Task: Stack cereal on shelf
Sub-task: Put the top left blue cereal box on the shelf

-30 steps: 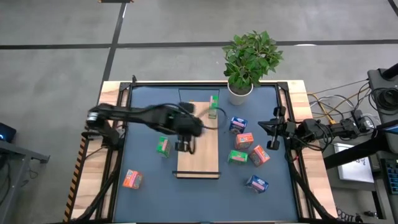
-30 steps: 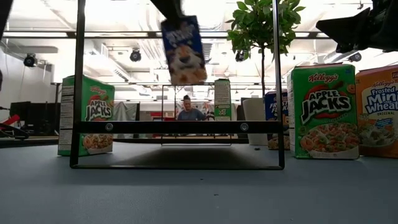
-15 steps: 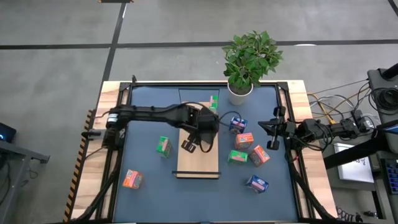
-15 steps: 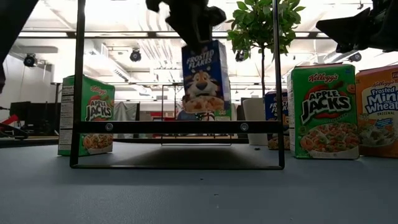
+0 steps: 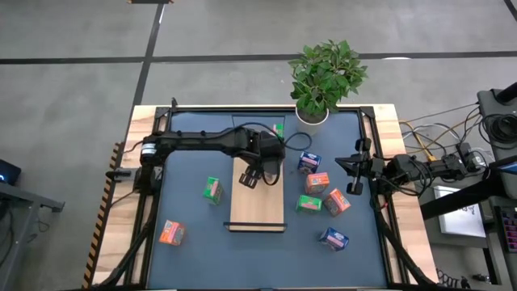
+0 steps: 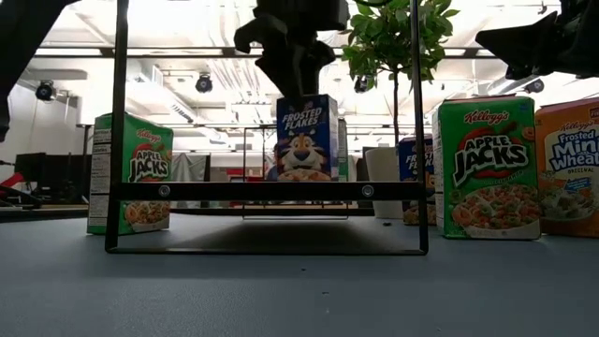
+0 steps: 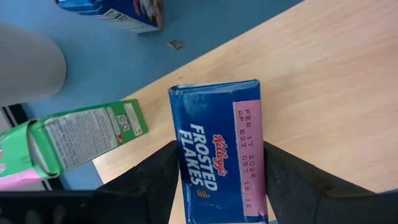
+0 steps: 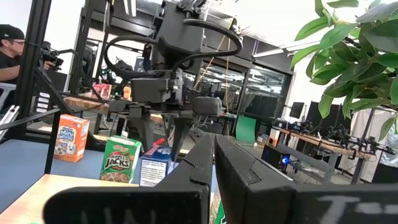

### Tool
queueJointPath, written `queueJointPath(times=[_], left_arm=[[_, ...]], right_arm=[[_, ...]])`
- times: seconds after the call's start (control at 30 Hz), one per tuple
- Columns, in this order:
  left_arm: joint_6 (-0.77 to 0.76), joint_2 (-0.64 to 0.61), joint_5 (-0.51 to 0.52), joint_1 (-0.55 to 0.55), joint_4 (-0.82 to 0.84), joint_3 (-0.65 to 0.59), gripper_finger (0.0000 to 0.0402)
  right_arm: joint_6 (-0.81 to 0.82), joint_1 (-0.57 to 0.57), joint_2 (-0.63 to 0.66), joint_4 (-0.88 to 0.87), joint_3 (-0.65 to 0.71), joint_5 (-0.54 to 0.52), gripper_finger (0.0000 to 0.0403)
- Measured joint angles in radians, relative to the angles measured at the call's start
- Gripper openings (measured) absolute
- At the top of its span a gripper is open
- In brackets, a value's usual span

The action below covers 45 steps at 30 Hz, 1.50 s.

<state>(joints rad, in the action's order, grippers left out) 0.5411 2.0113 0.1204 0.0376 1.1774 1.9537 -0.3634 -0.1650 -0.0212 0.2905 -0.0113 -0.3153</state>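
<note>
The shelf, a light-wood board [image 5: 266, 202], lies in the middle of the table; its dark end strip [image 6: 234, 191] faces the low view. My left gripper [image 5: 253, 172] is letting go of a blue Frosted Flakes box [image 6: 307, 140] at the board's far half. A green box [image 5: 278, 131] stands at the board's far end, just beyond the blue one [image 7: 81, 140]. My right gripper [image 5: 354, 174] waits shut and empty at the table's right side [image 8: 213, 158]. My left gripper has the blue box between its two opening fingers, at its two broad faces near the top end [image 7: 184, 168]. The fingers [image 7: 158, 177] come from above, pointing down. The box is upright below them; the dark strip hides its bottom, so I cannot tell whether it touches the board.
Loose boxes lie around the board: green [image 5: 212, 189] and orange [image 5: 171, 233] to its left, and blue [image 5: 308, 162], orange [image 5: 317, 183], green [image 5: 308, 204], orange [image 5: 338, 201] and blue [image 5: 334, 238] to its right. A potted plant [image 5: 323, 81] stands at the far edge.
My left gripper has carried the blue box right and toward the table's far edge, then down over the board. The box was tilted and high a second ago and is now upright, near the green box.
</note>
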Motion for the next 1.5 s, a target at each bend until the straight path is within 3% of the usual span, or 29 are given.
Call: queueJointPath(times=[0.27, 0.57, 0.7, 0.93, 1.0, 1.2, 1.33, 1.5], left_arm=[[0.001, 0.0, 0.001, 0.001, 0.01, 0.015, 0.0217], [-0.133, -0.009, 0.002, -0.038, 0.211, 0.176, 0.0207], [-0.149, -0.015, 0.001, -0.071, 0.226, 0.153, 0.0158], [-0.207, -0.018, 0.008, -0.104, 0.189, -0.018, 0.0021], [-0.223, -0.018, 0.059, -0.1, 0.148, -0.074, 0.0007], [-0.229, -0.018, 0.284, -0.074, 0.07, -0.16, 0.0024], [-0.24, -0.018, 0.362, -0.047, 0.008, -0.157, 0.0014], [-0.254, -0.023, 0.379, -0.023, -0.018, -0.127, 0.0001]], right_arm=[[0.003, 0.0, 0.0, 0.0, 0.0, 0.0, 0.0009], [-0.003, 0.0, 0.0, 0.0, 0.0, 0.0, 0.0009], [-0.004, 0.0, 0.0, 0.0, 0.0, 0.0, 0.0009], [-0.005, 0.0, 0.0, -0.001, 0.0, 0.0, 0.0009], [-0.005, 0.0, 0.0, 0.0, 0.0, 0.0, 0.0009], [-0.005, 0.0, 0.0, 0.0, 0.0, 0.0, 0.0009], [-0.006, 0.0, 0.0, 0.0, 0.0, 0.0, 0.0009], [-0.005, 0.0, 0.0, 0.0, 0.0, 0.0, 0.0009]])
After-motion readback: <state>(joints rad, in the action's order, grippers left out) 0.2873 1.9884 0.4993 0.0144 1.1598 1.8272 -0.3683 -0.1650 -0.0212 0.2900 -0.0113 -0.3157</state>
